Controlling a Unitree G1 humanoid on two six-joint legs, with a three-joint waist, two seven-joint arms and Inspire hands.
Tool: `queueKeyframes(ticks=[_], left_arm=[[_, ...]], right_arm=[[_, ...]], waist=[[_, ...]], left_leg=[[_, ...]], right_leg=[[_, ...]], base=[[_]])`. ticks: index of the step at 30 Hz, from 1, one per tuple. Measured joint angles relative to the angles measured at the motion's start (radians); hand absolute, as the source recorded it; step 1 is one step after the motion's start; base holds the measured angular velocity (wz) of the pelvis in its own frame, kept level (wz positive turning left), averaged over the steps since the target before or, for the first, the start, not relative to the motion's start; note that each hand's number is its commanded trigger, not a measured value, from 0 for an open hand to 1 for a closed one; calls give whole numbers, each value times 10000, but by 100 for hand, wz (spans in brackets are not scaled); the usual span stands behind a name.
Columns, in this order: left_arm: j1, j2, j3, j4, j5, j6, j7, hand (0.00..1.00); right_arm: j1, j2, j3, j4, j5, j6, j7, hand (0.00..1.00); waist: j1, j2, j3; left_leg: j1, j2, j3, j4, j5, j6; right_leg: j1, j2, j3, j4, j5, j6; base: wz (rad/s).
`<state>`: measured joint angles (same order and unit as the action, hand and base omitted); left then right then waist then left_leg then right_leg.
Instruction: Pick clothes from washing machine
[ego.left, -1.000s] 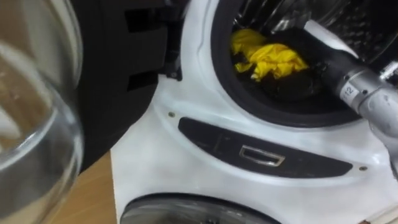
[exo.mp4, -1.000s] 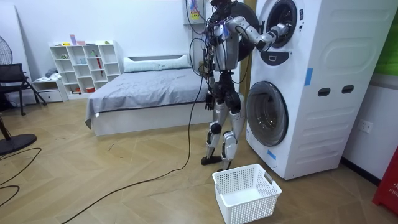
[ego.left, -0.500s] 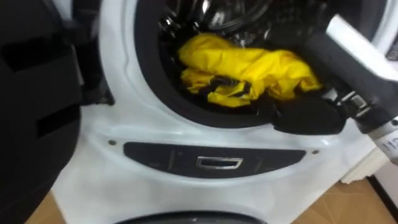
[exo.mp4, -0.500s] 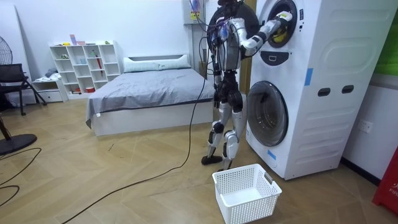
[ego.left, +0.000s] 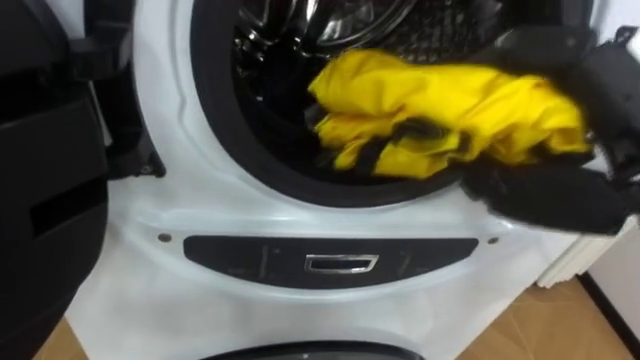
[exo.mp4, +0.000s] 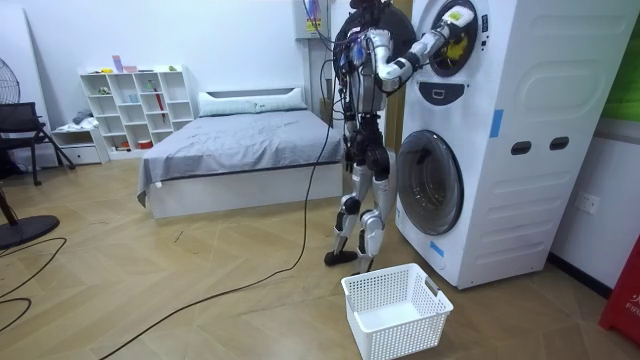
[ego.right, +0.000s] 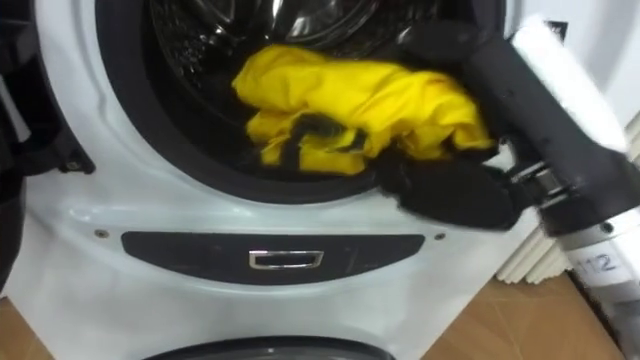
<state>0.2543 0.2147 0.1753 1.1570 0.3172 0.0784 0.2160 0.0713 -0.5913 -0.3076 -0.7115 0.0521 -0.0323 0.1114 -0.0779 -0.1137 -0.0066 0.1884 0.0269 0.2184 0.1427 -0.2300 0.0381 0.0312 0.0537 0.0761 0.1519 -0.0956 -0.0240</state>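
A yellow cloth (ego.left: 440, 105) (ego.right: 350, 95) lies bunched at the front lip of the upper washing machine's drum (ego.left: 290, 40), partly over the dark door seal. My right hand (ego.right: 455, 190) (ego.left: 550, 190) comes in from the right, and its dark fingers (ego.right: 310, 128) are curled into the cloth's folds. In the room view I stand upright close to the stacked white machines (exo.mp4: 500, 130). My right arm is raised into the upper opening, where the yellow cloth (exo.mp4: 455, 25) shows.
The upper machine's black door (ego.left: 40, 170) stands swung open at the left. Below the drum is a dark panel with a metal handle (ego.left: 340, 263). A white laundry basket (exo.mp4: 397, 308) sits on the wooden floor by my feet. A bed (exo.mp4: 240, 140) lies behind me.
The view has swung right, onto the drum opening. My right hand has closed into the yellow cloth and drawn it from deeper in the drum to the front rim.
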Motion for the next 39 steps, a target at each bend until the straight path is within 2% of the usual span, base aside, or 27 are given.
queueKeyframes(ticks=[3, 6, 7, 8, 10, 12, 15, 17, 19, 20, 23, 25, 28, 30, 33, 35, 39], left_arm=[[69, 38, 166, 5, -2, 22, 6, 0], [162, 15, 169, 0, 56, 41, 4, 0], [163, 5, 181, -7, 95, 39, 3, 0], [161, -4, 203, -12, 153, 26, -2, 0], [203, 36, 390, 11, 139, 55, -10, 0], [228, 29, 376, 0, 76, 61, -13, 0], [270, 30, 456, -98, 50, 94, -7, 0], [265, 30, 483, -186, -4, 205, 30, 0], [244, 24, 483, -194, -2, 274, 102, 0], [205, 32, 484, -232, -1, 276, 113, 0], [189, 107, 468, -415, -18, 255, 186, 0], [185, 122, 263, -516, -106, 299, 176, 0], [139, 116, -191, -659, -108, 520, 110, 0], [92, 119, -458, -736, -105, 654, 83, 0], [-59, 177, -965, -787, -108, 766, 85, 0], [-189, 197, -1185, -778, -107, 774, 88, 0], [-404, 193, -1449, -775, -123, 828, 84, 0]], right_arm=[[140, 73, -283, 36, 441, 3, -503, 100], [751, 239, -837, 224, 823, -34, -697, 100], [859, 360, -956, 239, 817, -75, -702, 100], [1005, 371, -1167, 249, 794, -129, -730, 100], [1187, 513, -1383, 417, 793, -117, -845, 100], [1400, 530, -1883, 885, 704, -82, -1205, 100], [1756, 804, -2742, 1874, 421, 334, -2129, 100], [2125, 1045, -3087, 2421, 414, 750, -2769, 100], [2159, 1138, -3110, 2767, 336, 1031, -3184, 100], [2192, 1162, -3120, 2854, 367, 1201, -3446, 100], [2268, 1167, -3121, 3001, 396, 1333, -3893, 100], [2265, 1168, -3121, 3156, 528, 1342, -4078, 100], [2275, 1188, -3111, 3468, 650, 1468, -4208, 100], [2330, 1350, -3019, 3453, 648, 1620, -4322, 100], [2488, 1950, -2761, 3453, 648, 1717, -4421, 100], [2584, 2312, -2166, 3488, 745, 1795, -4463, 100], [2651, 2516, -1521, 4077, 1118, 1799, -4356, 100]], waist=[[-119, -62, -13], [-304, -59, -9], [-307, -23, 8], [-308, 107, 36], [-339, 75, 56], [-532, 75, 56], [-721, 72, 50], [-1096, 80, 49], [-1356, 85, 44], [-1405, 135, 45], [-1520, 141, 54], [-1665, 150, 67], [-1728, 148, 81], [-1702, 164, 88], [-1675, 190, 96], [-1639, 227, 106], [-1645, 359, 166]], left_leg=[[-24, -3, 10, -2, -25, -40], [18, 40, 163, -7, -82, -124], [-15, 97, 412, -24, -170, -134], [-25, 237, 514, -120, -450, -85], [-44, 315, 658, -108, -519, -75], [-31, 312, 704, -95, -526, -82], [-117, 304, 968, -101, -528, -85], [-212, 315, 1067, -94, -526, -89], [-207, 328, 1165, -119, -534, -117], [-198, 352, 1358, -137, -551, -145], [-170, 390, 1505, -123, -572, -181], [-125, 443, 1618, -124, -612, -243], [-55, 493, 1814, -138, -654, -310], [-54, 525, 1952, -140, -679, -353], [-83, 585, 2170, -135, -709, -405], [-116, 618, 2429, -126, -734, -447], [-98, 652, 2702, -95, -743, -465]], right_leg=[[-24, 18, 20, -3, 2, 3], [-71, 57, 61, 3, 2, 3], [-145, 121, 88, 15, 2, 3], [-181, 281, 85, 9, 0, 0], [-199, 381, 135, 48, 50, -80], [-217, 384, 150, 105, 49, -80], [-453, 434, 336, 209, 49, -80], [-576, 459, 378, 212, 62, -101], [-634, 539, 539, 239, 70, -113], [-737, 600, 700, 324, 72, -120], [-869, 759, 1076, 405, 113, -184], [-867, 831, 1151, 401, 127, -206], [-871, 952, 1371, 391, 157, -248], [-911, 1046, 1507, 403, 180, -271], [-1051, 1138, 1659, 507, 187, -283], [-1186, 1215, 1735, 539, 219, -333], [-1212, 1281, 1897, 533, 234, -355]], base=[[-21], [-2], [-17], [-22], [-23], [-14], [-27], [-15], [-25], [-41], [-48], [-21], [-21], [-23], [-21], [-32], [-17]])
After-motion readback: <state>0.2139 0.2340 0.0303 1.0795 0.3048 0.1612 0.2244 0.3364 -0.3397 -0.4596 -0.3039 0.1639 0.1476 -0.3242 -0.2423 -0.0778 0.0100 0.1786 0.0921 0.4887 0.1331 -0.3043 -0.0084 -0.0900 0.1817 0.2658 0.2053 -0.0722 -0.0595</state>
